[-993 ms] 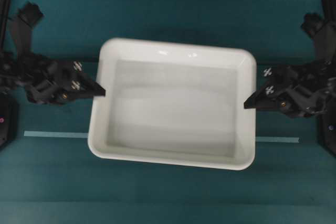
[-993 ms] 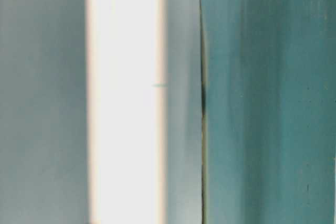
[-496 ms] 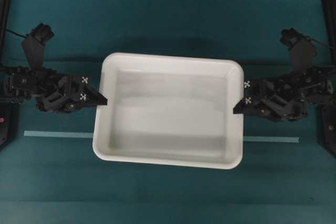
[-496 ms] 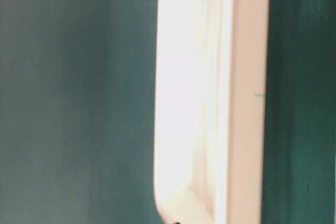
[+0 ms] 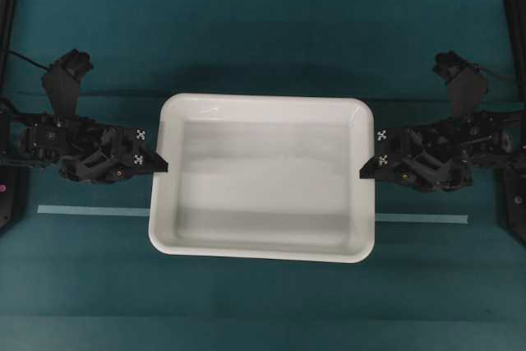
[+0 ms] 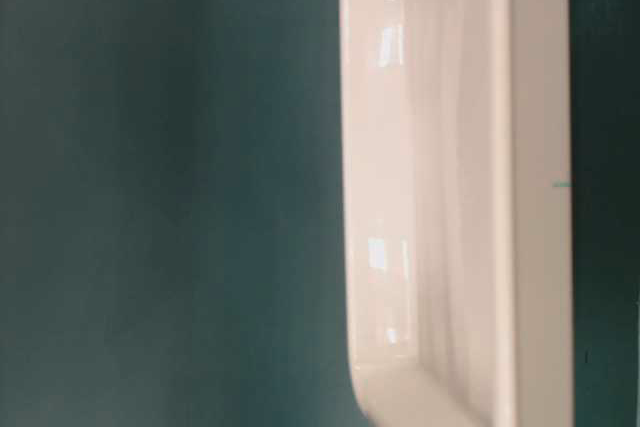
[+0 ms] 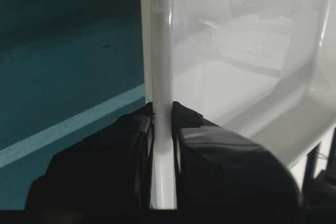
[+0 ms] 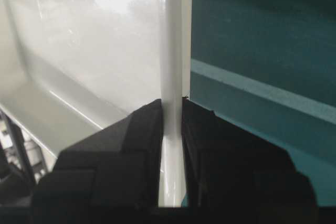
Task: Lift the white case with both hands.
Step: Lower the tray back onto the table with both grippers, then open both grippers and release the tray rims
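Note:
The white case (image 5: 261,191) is held level above the middle of the teal table in the overhead view. My left gripper (image 5: 162,163) is shut on the rim of its left short side. My right gripper (image 5: 366,172) is shut on the rim of its right short side. In the left wrist view the rim (image 7: 160,51) runs up between the closed black fingers (image 7: 131,145) of the left gripper (image 7: 163,124). In the right wrist view the rim (image 8: 170,35) is pinched the same way by the right gripper (image 8: 172,116). The table-level view shows the case (image 6: 450,197) from the side.
A thin pale tape strip (image 5: 90,210) runs across the table and passes under the case, coming out on the right (image 5: 423,219). It also shows in the left wrist view (image 7: 68,129) and the right wrist view (image 8: 262,95). Dark equipment stands at both side edges.
The case looks smaller and more level in the overhead view: it has moved down, away from the camera. Both grippers moved down and inward with it, still shut on its rims.

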{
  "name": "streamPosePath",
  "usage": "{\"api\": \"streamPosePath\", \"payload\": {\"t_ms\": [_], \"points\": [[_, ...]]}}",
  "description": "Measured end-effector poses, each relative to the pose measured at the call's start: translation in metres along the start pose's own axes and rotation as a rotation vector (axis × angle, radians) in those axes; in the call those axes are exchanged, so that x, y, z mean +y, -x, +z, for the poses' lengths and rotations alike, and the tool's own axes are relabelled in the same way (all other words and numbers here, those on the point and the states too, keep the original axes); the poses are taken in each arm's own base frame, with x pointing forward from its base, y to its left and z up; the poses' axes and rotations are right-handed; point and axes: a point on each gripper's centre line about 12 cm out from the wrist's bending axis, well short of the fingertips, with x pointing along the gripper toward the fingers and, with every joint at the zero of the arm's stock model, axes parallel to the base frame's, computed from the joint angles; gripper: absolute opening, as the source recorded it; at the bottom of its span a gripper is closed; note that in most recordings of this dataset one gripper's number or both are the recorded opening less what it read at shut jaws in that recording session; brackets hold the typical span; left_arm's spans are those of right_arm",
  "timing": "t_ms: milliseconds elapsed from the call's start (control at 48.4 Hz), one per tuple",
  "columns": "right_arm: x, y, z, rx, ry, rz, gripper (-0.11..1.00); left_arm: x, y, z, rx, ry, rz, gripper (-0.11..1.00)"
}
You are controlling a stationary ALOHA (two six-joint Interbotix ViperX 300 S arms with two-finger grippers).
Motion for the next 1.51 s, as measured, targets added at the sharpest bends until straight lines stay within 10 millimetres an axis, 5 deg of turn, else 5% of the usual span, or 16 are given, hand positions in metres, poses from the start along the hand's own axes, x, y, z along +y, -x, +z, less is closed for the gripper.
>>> {"api": "streamPosePath", "payload": {"t_ms": [745,1510], "points": [[-0.022,-0.036,0.002,-0.004,0.008,-0.126,0.11,0.026,-0.037,-0.004,0.016,0.01,0.116,0.06],[-0.034,-0.054,0.003,-0.008,0.029,-0.175,0.11,0.033,-0.044,-0.004,0.019,0.011,0.146,0.06]]}}
